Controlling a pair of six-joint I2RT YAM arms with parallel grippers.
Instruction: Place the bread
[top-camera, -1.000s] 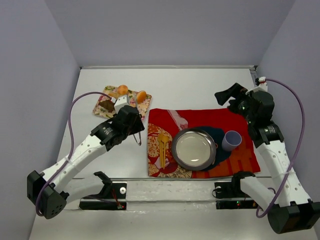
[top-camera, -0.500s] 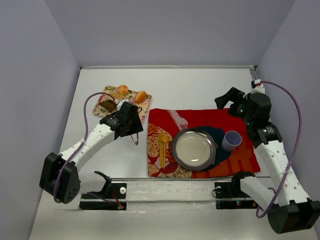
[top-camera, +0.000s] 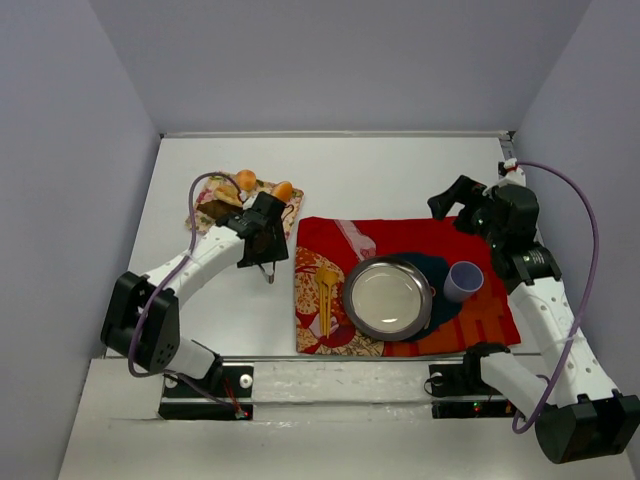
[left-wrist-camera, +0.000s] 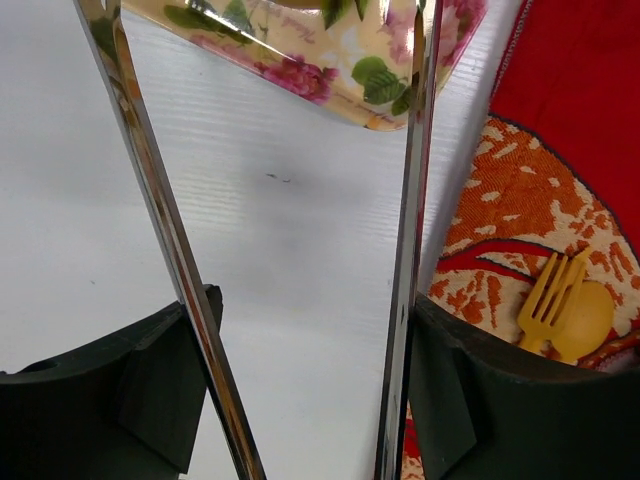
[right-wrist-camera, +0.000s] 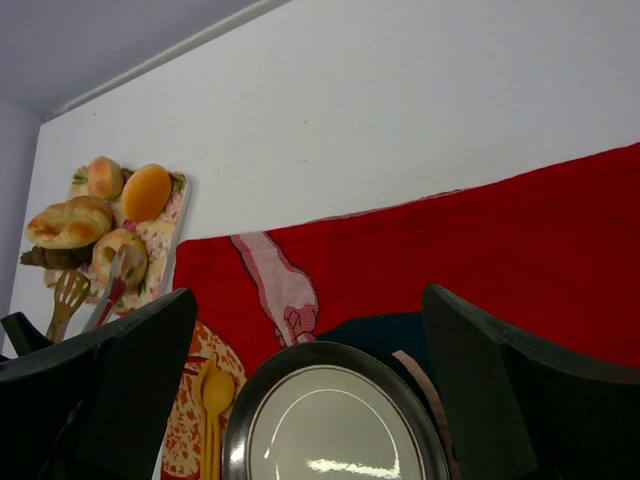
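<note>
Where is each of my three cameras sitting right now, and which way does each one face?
Top external: above and behind the bases, looking down on the table; both arms show.
Left wrist: low, facing the floral tray; tong blades and dark jaws show.
Right wrist: over the metal plate, facing the tray; dark jaws show.
Shared: both wrist views catch the tray and the yellow fork.

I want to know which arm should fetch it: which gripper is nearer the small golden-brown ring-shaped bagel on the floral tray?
Left. The left gripper hangs just beside the floral tray holding the golden-brown ring-shaped bagel. The right gripper is far across the red cloth.
</note>
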